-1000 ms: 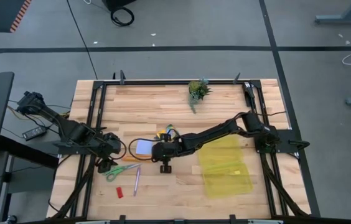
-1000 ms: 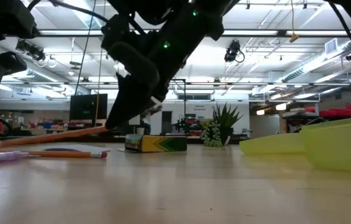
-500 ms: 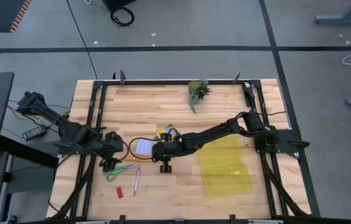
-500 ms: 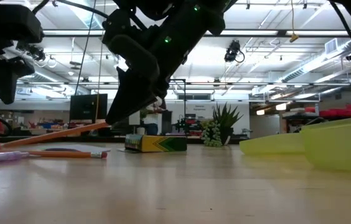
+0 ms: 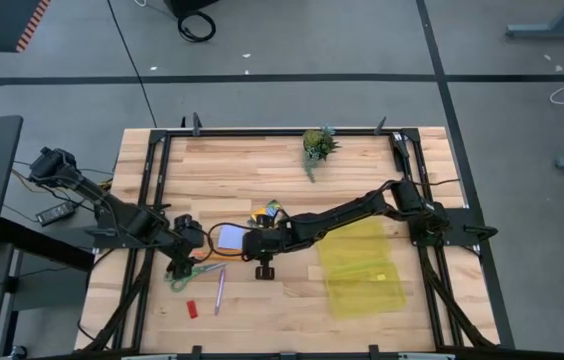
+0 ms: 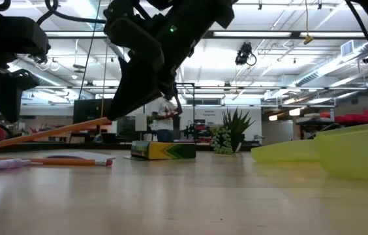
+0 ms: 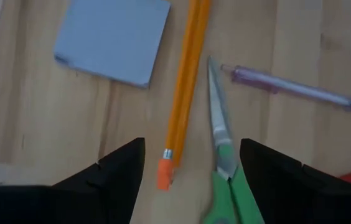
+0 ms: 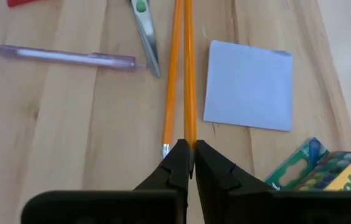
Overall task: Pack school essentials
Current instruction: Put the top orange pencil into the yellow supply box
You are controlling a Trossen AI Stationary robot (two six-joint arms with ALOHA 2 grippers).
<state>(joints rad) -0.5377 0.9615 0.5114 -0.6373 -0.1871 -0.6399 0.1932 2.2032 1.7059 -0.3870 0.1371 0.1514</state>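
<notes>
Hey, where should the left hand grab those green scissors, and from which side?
By the neck where green handles meet blades, from straight above. The scissors lie flat and closed, with a pencil close beside the blades; probably more room there for the open left hand.

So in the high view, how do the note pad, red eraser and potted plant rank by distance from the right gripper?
From the right gripper, shut on the orange pencil:
1. Light-blue note pad, right beside the fingers.
2. Red eraser, toward the picture's lower edge, on the left arm's side.
3. Potted plant, by the table's upper edge.
</notes>
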